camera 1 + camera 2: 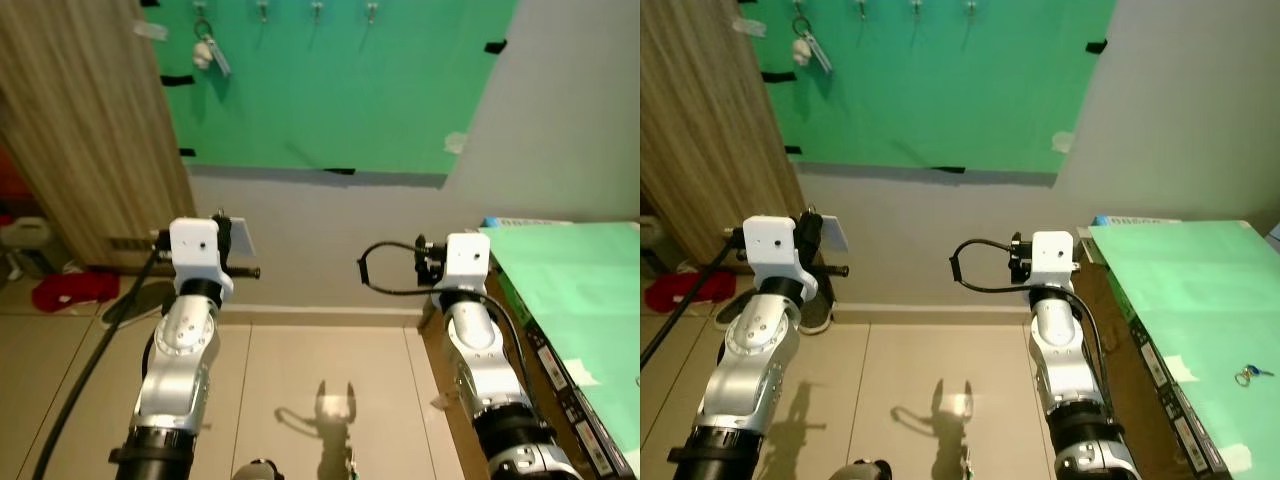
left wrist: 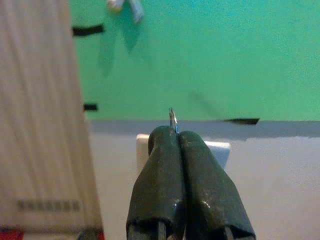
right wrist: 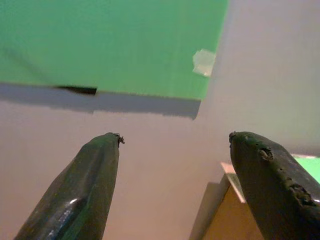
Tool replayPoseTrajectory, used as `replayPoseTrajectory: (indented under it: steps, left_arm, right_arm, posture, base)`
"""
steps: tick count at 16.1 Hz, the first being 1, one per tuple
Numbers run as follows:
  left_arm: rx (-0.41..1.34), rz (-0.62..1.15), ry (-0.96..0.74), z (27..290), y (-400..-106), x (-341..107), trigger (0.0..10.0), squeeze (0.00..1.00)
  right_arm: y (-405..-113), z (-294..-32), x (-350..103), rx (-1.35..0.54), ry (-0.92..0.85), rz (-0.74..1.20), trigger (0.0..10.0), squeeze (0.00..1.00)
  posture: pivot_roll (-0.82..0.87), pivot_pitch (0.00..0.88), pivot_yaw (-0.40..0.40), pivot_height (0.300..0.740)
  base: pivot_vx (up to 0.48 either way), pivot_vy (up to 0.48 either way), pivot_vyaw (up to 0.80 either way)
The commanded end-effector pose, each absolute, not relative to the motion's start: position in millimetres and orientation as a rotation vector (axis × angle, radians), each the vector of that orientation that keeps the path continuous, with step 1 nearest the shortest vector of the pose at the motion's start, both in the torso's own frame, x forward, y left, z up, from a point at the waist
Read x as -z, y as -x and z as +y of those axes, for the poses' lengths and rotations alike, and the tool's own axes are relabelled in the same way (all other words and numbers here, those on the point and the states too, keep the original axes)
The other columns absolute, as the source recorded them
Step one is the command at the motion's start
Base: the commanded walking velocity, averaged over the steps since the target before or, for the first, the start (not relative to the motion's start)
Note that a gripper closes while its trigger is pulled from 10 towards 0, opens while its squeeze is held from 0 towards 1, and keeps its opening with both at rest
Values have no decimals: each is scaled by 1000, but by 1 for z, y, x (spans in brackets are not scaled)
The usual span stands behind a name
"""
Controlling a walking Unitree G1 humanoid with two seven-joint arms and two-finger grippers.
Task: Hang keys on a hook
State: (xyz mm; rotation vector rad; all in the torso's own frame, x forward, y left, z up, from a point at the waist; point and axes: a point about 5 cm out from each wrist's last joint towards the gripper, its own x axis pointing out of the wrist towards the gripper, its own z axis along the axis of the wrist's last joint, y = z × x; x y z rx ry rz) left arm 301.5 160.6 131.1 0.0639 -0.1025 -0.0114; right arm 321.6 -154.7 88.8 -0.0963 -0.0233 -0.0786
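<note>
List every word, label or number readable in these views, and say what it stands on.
None can be read.
Blue-edged box beside the green-covered table: print too small.
White labels on the table's dark front edge: blurred.
Strip on the wooden panel: blurred.

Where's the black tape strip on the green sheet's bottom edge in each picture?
Left eye view: black tape strip, near the centre.
Right eye view: strip slightly left of centre.
Left wrist view: strip beside the left claw tip.
Right wrist view: strip beyond the right claw.
Shared landmark: green sheet, lower edge.
</note>
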Motion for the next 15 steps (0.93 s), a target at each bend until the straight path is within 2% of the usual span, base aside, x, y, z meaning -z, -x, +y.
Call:
replayPoseTrajectory:
  steps: [1,3,15]
  left_arm:
    - [36,-166,-88,158,-304,-146,10000,0]
    - [0,-209,-93,167,-308,-159,10000,0]
    - [-37,-208,-122,158,-303,-156,10000,0]
  right_arm:
    - [-326,-156,-101,97,99,-78,10000,0]
    - [-328,-165,-98,165,65,-40,10000,0]
    - [-340,-145,-98,56,60,-16,10000,0]
  posture:
    - [82,0,-37,740]
    - [90,0,-39,740]
    - [117,0,-52,740]
  base:
    - [274,0,0]
    - [382,0,0]
    - [472,0,0]
